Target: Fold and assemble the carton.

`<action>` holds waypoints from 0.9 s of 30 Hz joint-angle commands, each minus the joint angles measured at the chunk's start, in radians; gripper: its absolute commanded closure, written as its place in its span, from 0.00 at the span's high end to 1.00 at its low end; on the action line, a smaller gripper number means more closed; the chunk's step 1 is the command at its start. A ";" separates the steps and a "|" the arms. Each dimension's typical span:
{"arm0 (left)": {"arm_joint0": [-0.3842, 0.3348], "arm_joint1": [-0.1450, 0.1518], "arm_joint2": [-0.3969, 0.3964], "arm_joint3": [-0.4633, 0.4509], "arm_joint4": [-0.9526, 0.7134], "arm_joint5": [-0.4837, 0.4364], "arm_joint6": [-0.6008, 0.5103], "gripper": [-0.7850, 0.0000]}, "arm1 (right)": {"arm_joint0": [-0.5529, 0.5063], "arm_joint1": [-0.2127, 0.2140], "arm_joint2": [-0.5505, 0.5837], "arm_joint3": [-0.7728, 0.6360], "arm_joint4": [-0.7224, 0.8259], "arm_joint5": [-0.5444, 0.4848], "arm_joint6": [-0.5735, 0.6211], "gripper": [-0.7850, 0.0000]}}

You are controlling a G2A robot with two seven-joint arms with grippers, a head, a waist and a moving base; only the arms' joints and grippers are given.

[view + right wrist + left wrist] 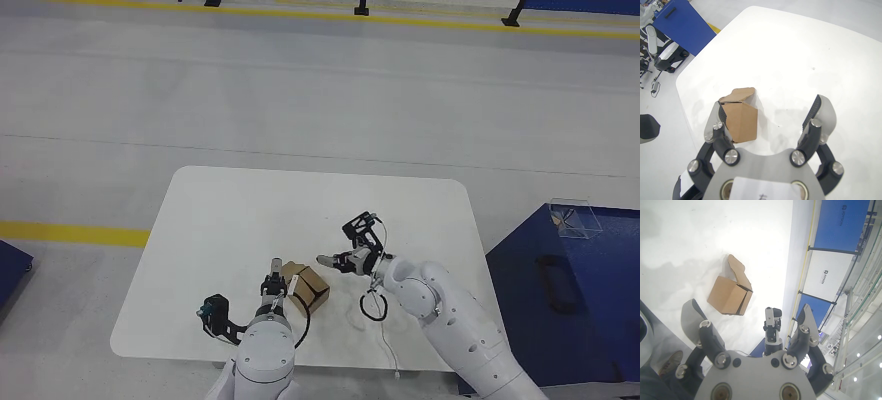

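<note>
Carton (728, 298), a partly folded brown box with one flap raised, sits on the white table (300, 210) close to its near edge, between the left gripper (748, 305) and the right gripper (768, 103), both spread wide and holding nothing

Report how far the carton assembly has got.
Done: the carton is already shaped into a box body resting on the table. One end's flaps are folded in, though dark gaps show along them. In hand: nothing. The left gripper and right gripper are both open near it, neither clamped on it. Left: one flap sticks out unfolded and needs closing.
</note>
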 commanded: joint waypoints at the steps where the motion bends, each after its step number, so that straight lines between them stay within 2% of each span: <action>1: 0.000 0.000 0.000 0.000 0.000 0.000 0.000 1.00 | -0.040 0.012 0.043 -0.030 -0.026 -0.047 -0.087 1.00; 5: 0.000 0.000 0.000 0.000 0.000 0.000 0.000 1.00 | -0.159 0.042 0.155 -0.104 -0.084 -0.133 -0.271 1.00; 7: 0.000 0.000 0.000 0.000 0.000 0.000 0.000 1.00 | -0.219 0.057 0.205 -0.139 -0.137 -0.172 -0.323 1.00; 11: 0.000 0.000 0.000 0.000 0.000 0.000 0.000 1.00 | -0.320 0.080 0.278 -0.179 -0.200 -0.265 -0.365 1.00; 14: 0.000 0.000 0.000 0.000 0.000 0.000 0.000 1.00 | -0.369 0.092 0.307 -0.181 -0.224 -0.335 -0.350 1.00; 19: 0.000 0.000 0.000 0.000 0.000 0.000 0.000 1.00 | -0.378 0.094 0.297 -0.145 -0.270 -0.317 -0.285 1.00; 23: 0.000 0.000 0.000 0.000 0.000 0.000 0.000 1.00 | -0.326 0.077 0.220 -0.093 -0.295 -0.251 -0.240 1.00; 27: 0.000 0.000 0.000 0.000 0.000 0.000 0.000 1.00 | -0.261 0.055 0.133 -0.022 -0.297 -0.233 -0.215 1.00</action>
